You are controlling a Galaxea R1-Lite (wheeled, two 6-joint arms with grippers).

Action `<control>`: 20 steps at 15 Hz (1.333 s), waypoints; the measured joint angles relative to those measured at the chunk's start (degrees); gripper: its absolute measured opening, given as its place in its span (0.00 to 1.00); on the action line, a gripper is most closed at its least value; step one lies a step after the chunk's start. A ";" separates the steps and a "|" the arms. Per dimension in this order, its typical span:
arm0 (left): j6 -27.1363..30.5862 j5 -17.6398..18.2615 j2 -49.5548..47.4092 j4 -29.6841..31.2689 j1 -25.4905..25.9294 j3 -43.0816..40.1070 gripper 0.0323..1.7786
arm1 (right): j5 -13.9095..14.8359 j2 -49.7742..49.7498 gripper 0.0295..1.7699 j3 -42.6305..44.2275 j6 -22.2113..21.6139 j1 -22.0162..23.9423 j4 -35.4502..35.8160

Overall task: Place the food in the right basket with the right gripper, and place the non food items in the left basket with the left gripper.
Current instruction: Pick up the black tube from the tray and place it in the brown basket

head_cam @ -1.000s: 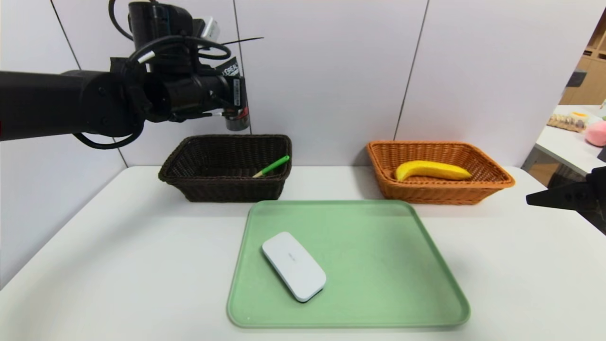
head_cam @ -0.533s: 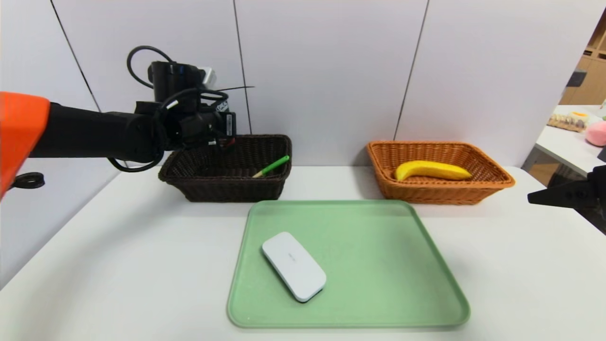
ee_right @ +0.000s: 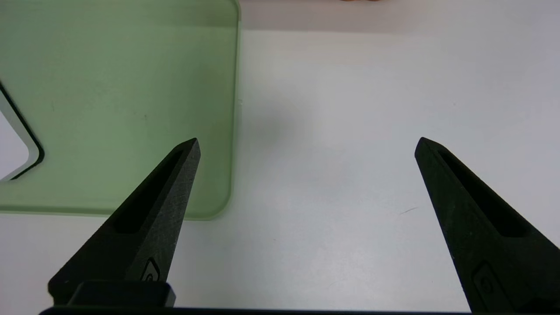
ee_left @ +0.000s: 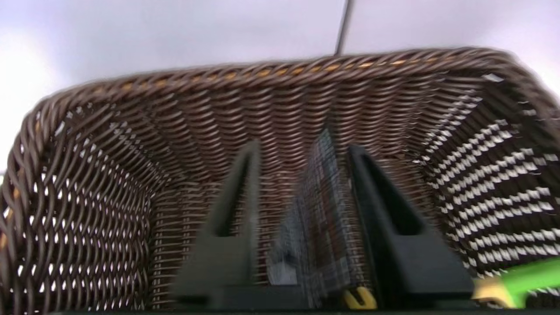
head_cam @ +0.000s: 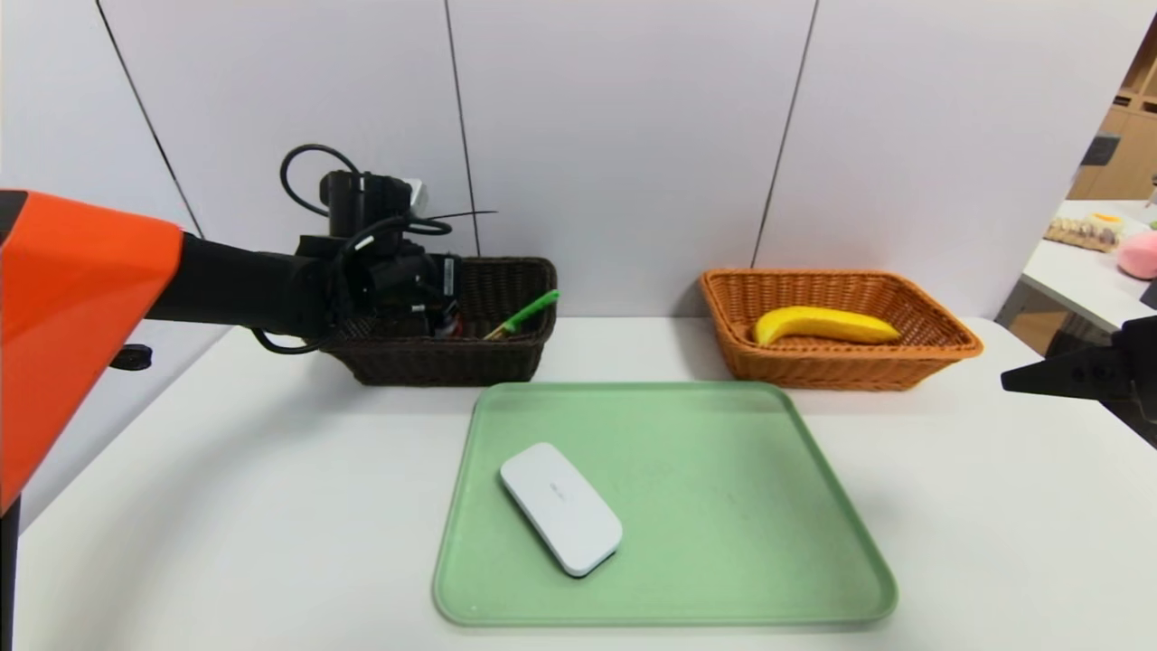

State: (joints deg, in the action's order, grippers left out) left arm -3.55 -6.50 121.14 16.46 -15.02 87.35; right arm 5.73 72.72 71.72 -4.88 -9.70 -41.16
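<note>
My left gripper (head_cam: 443,312) is down inside the dark brown left basket (head_cam: 434,362). Its fingers stand apart (ee_left: 304,146). The dark tube (ee_left: 323,210) lies between them against one finger, with a gap to the other. The pasta spoon's green handle (head_cam: 529,314) leans on that basket's right wall. The yellow banana (head_cam: 824,325) lies in the orange right basket (head_cam: 949,348). The white oblong case (head_cam: 560,506) rests on the green tray (head_cam: 723,470). My right gripper (ee_right: 306,142) hovers open over bare table at the right edge (head_cam: 1021,382), holding nothing.
The white table (head_cam: 226,506) has free room on both sides of the tray. The tray's corner (ee_right: 131,87) and the case's edge (ee_right: 8,148) show in the right wrist view. Another table with objects (head_cam: 1103,235) stands far right.
My left arm came down from above the dark basket into it with the tube, and its fingers have parted off the tube. The right arm stayed put.
</note>
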 joint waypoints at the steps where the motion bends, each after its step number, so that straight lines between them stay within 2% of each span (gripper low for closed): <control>1: -0.04 0.02 0.20 0.00 0.02 -0.11 0.49 | -0.04 0.11 0.96 0.00 0.02 0.01 0.00; 6: -0.02 0.05 0.44 -0.01 0.09 -0.41 0.72 | 0.00 0.51 0.96 0.00 0.06 -0.02 0.00; 11: 1.18 0.11 -2.54 -0.84 -0.28 2.71 0.83 | 0.00 0.46 0.96 -0.09 0.04 0.28 0.00; 13: 2.58 0.20 -5.46 -2.71 -2.07 4.88 0.86 | -0.06 0.46 0.96 -0.09 0.04 0.37 0.00; 17: 3.45 0.35 -12.42 -11.39 -9.26 6.31 0.90 | 0.00 0.21 0.96 -0.20 -0.02 0.34 0.01; 20: -0.67 -1.57 -17.03 -24.53 -15.90 6.29 0.92 | -0.13 -0.56 0.96 -1.24 0.00 0.37 0.00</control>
State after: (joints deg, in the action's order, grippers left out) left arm -4.22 -8.07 104.11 -8.07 -30.92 93.64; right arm 5.60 72.16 70.47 -4.88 -9.34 -41.16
